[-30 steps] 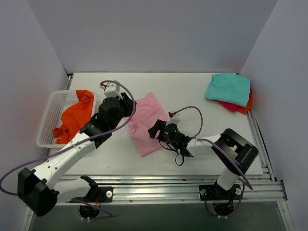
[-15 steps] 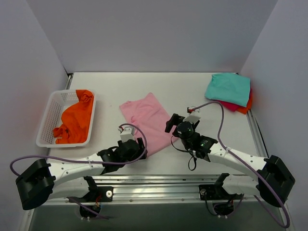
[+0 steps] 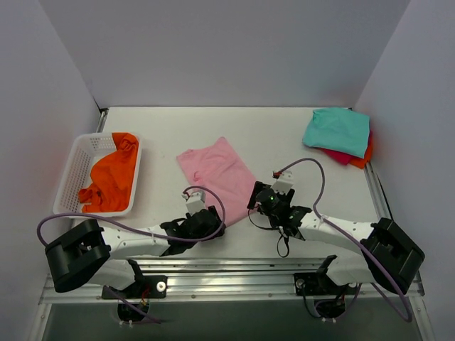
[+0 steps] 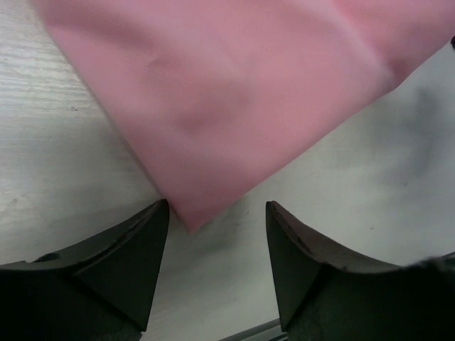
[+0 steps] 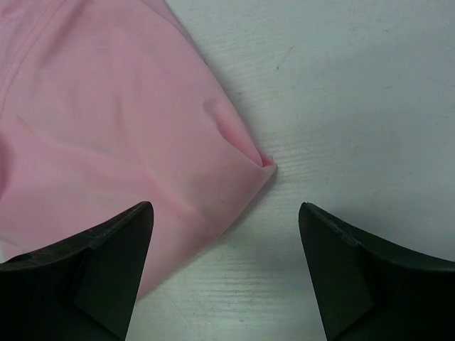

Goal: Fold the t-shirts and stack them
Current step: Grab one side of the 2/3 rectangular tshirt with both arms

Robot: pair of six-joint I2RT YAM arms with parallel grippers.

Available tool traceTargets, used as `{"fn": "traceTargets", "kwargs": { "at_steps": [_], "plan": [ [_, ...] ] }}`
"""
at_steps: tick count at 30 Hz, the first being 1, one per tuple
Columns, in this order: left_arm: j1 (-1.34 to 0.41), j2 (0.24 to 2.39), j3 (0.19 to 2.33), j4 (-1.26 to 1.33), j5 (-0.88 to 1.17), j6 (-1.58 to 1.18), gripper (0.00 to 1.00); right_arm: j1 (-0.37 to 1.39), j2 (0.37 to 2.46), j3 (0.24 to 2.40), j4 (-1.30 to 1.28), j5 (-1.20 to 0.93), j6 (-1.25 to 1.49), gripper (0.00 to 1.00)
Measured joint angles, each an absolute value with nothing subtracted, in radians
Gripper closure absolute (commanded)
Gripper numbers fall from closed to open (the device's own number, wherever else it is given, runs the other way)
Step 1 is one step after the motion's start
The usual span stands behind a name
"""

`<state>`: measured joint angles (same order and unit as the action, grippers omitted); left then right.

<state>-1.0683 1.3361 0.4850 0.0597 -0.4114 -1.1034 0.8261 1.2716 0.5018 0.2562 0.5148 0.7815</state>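
Observation:
A light pink t-shirt lies folded on the table's middle. My left gripper sits low at its near corner, open, and in the left wrist view that corner of the pink t-shirt pokes between the fingers of the left gripper, close to the left one. My right gripper is open at the shirt's right corner. In its wrist view the pink t-shirt reaches under the left finger of the right gripper. A teal t-shirt lies on a red t-shirt at back right.
A white mesh basket at the left holds a bright orange t-shirt. The metal rail runs along the table's near edge, close behind both grippers. Grey walls close in the back and both sides.
The left arm swung from the shirt's far left corner down to its near corner. The right arm shifted to the right corner. Both grippers opened and the shirt now lies flatter.

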Motion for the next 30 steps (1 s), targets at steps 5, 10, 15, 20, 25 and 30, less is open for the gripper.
{"fn": "traceTargets", "kwargs": {
  "at_steps": [5,10,15,20,25,30],
  "plan": [
    [-1.078,1.377,0.485,0.094,-0.394,-1.121,0.79,0.806,1.290,0.500,0.297,0.500,0.781,0.21],
    [-1.079,1.411,0.491,0.113,-0.389,-1.121,0.98,0.779,1.305,0.486,0.336,0.482,0.781,0.21],
    [-1.079,1.393,0.491,0.076,-0.415,-1.123,0.98,0.778,1.319,0.474,0.354,0.463,0.783,0.21],
    [-1.059,1.296,0.471,-0.029,-0.460,-1.123,0.98,0.779,1.341,0.444,0.404,0.436,0.794,0.25],
    [-1.010,1.207,0.432,-0.097,-0.491,-1.123,0.98,0.781,1.420,0.419,0.495,0.420,0.809,0.30],
    [-0.977,1.154,0.407,-0.143,-0.501,-1.120,0.98,0.786,1.491,0.418,0.625,0.407,0.813,0.53]
  ]
}}
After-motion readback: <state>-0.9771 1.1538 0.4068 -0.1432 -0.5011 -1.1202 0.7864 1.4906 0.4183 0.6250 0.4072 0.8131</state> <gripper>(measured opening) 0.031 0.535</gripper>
